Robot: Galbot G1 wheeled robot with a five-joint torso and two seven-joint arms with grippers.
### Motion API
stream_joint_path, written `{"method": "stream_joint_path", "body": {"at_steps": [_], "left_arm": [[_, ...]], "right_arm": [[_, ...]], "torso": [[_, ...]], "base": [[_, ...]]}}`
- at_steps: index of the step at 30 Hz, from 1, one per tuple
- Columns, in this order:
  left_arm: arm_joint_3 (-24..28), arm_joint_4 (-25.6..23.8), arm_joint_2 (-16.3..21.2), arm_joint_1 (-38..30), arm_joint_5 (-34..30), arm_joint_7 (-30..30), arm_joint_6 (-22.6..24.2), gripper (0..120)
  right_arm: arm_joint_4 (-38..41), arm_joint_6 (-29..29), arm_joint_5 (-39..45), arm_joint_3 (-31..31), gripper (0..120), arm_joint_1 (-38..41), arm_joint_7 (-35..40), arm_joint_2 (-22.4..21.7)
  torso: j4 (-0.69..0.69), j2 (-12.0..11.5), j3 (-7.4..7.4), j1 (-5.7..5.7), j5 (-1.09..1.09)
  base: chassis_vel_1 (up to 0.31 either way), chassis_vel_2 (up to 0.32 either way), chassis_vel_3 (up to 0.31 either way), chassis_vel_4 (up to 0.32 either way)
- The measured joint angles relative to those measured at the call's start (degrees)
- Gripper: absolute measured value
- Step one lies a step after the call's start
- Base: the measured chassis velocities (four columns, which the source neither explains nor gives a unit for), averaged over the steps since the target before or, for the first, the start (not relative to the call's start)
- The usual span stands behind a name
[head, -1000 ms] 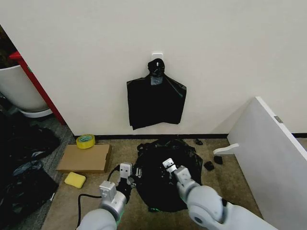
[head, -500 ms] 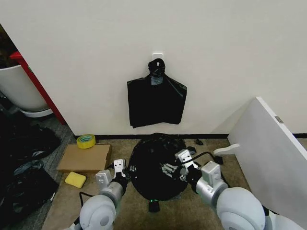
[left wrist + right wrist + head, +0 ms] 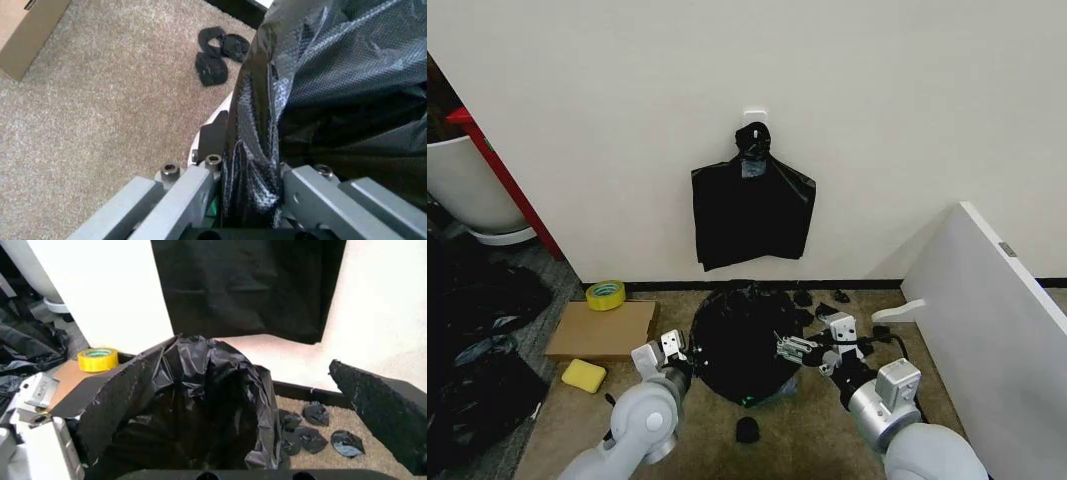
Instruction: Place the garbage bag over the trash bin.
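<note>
Garbage bag (image 3: 742, 345) is draped over the trash bin, which stands on the carpet below the black bag bundle (image 3: 752, 205) hanging on the wall. Left gripper (image 3: 672, 348) is clamped on bag film at the bin's left side. Right gripper (image 3: 815, 345) is at the bin's right side with fingers spread apart

- The garbage bag (image 3: 745, 345) is glossy black, with grey sheen on its crinkles.
- The left end effector (image 3: 674, 347) and the right end effector (image 3: 799, 347) are silver-grey, with black pads.
- The tape roll (image 3: 605, 295) is yellow.
- The sponge (image 3: 584, 375) is yellow.
- The cardboard (image 3: 603, 329) is plain brown.
- The carpet (image 3: 707, 450) is speckled beige.
</note>
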Motion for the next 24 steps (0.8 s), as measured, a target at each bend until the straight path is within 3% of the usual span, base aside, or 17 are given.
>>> {"method": "stream_joint_path", "body": {"at_steps": [4,7,10,15,17,24], "left_arm": [[-0.06,0.16,0.07,-0.6,-0.54,-0.47,0.19,5],[-0.06,0.17,0.4,-0.91,-1.1,-0.78,0.55,23],[-0.16,-0.1,0.65,-0.89,-1.19,-0.6,1.06,31],[-0.41,-3.41,2.36,0.83,-0.26,0.71,2.6,53],[-0.57,-3.98,2.77,1.22,-0.26,0.98,2.84,54],[-1.9,-9.3,5.82,5.07,2.88,5.43,2.87,86]], "right_arm": [[-0.32,0.15,-0.34,0.24,100,-0.3,-0.03,0.3],[-0.6,0.16,-0.4,0.27,100,-0.27,0.01,0.55],[-0.73,0.16,-0.4,0.27,100,-0.09,0.08,0.77],[-1.49,0.34,-0.49,0.24,100,-0.02,0.36,1.83],[-1.57,0.46,-0.6,0.3,100,-0.02,0.34,1.96],[-2.26,2.04,-1.31,0.61,100,-0.56,-0.11,4.16]], "torso": [[0.01,0.0,0.0,0.0,0.0],[0.01,0.0,0.0,0.0,0.0],[0.01,0.0,0.0,0.0,0.0],[0.01,0.0,0.0,0.0,0.0],[0.01,0.0,0.0,0.0,0.0],[0.02,0.0,0.0,0.0,0.0]], "base": [[0.0,0.0,0.0,0.0],[0.0,0.0,0.0,0.0],[0.0,0.0,0.0,0.0],[0.0,0.0,0.0,0.0],[0.0,0.0,0.0,0.0],[0.0,0.0,0.0,0.0]]}}
